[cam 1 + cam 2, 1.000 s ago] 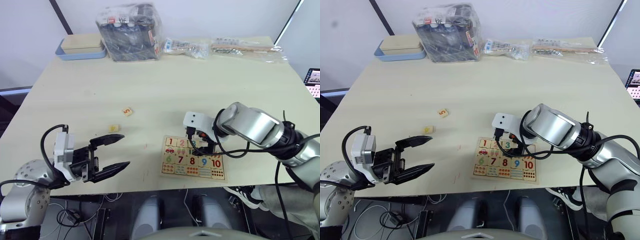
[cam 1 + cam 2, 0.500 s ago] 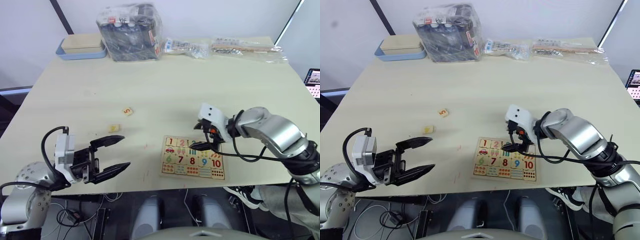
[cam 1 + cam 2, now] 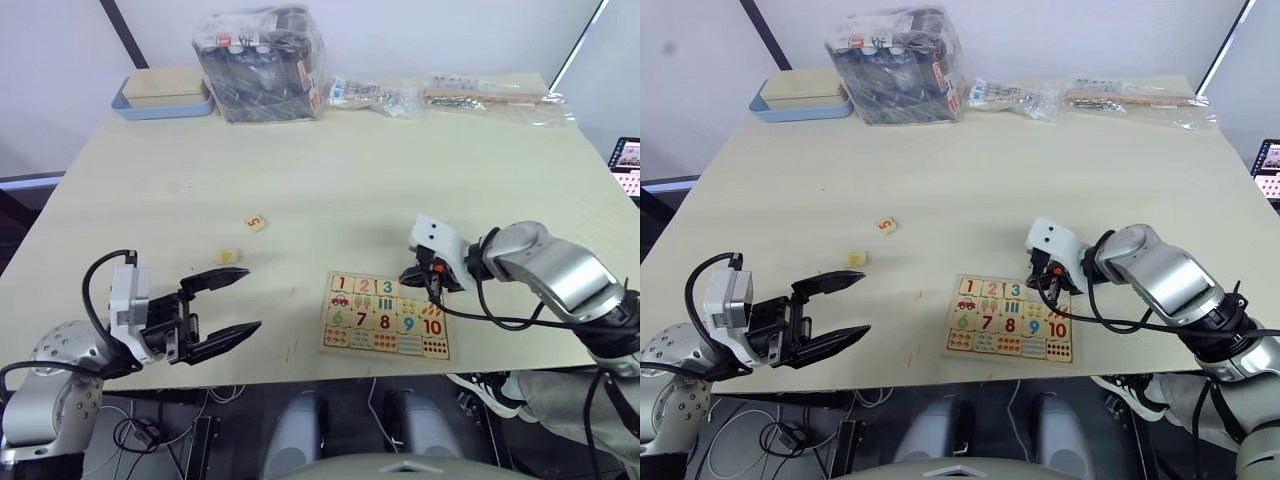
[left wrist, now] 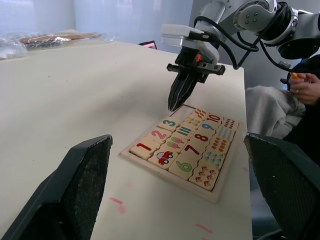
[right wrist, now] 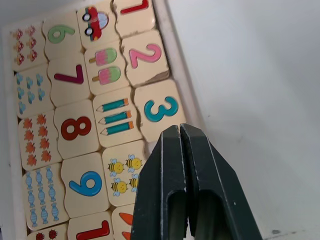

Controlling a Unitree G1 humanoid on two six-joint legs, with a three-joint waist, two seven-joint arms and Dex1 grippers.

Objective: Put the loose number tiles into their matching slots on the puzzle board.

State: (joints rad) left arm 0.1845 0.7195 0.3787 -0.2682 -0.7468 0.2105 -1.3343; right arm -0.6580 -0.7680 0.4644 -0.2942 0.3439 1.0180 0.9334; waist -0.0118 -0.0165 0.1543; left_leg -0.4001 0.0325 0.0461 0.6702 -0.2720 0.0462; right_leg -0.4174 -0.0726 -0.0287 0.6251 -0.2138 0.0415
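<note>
The right pincer, fingers pressed together, hovers just above the puzzle board, while the left pincer gapes apart.

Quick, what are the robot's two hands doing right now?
Left gripper: open, empty.
Right gripper: shut, empty, above the puzzle board.

Both arms were clad in smooth silver-grey metal shells, rounded at the joints; loose black cables looped outside each forearm. The left gripper had two long black tapering fingers behind a white wrist block (boxy, with a dark mount); the right gripper wore a similar white housing with small orange-red details.
</note>
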